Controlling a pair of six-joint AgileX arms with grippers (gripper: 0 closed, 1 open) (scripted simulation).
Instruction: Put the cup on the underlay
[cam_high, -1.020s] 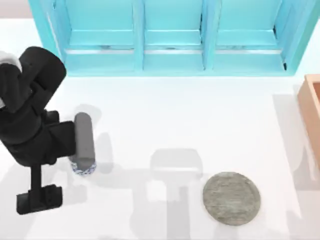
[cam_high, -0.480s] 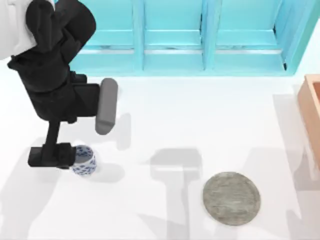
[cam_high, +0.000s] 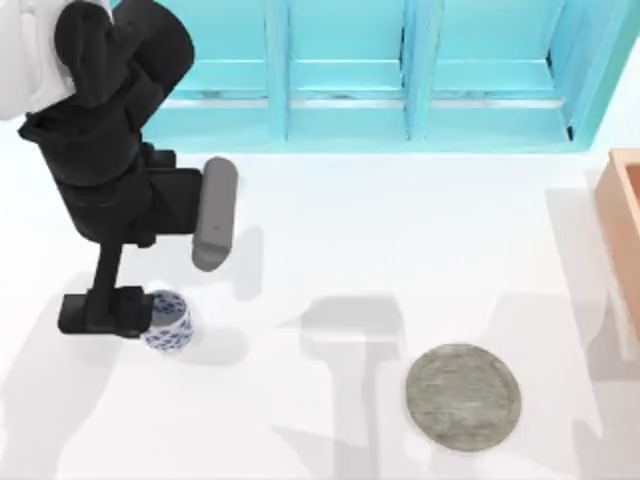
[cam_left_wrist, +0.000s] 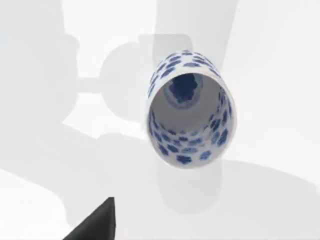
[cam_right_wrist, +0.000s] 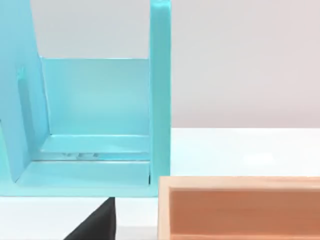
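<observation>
Left hand (cam_high: 105, 312) sits just beside the upright cup (cam_high: 167, 322) on the bench (cam_high: 350, 240), finger spread impossible to tell, cup hollow, grey underlay (cam_high: 463, 396) well apart.

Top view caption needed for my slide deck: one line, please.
Left claw at the upright cup on the table's left; grey underlay lies bare toward the right, a wooden box at the right edge.

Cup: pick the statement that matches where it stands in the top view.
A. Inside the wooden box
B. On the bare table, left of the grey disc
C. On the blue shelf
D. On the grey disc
B: the cup stands upright on the white table, far left of the grey disc, with the left hand beside it.
</observation>
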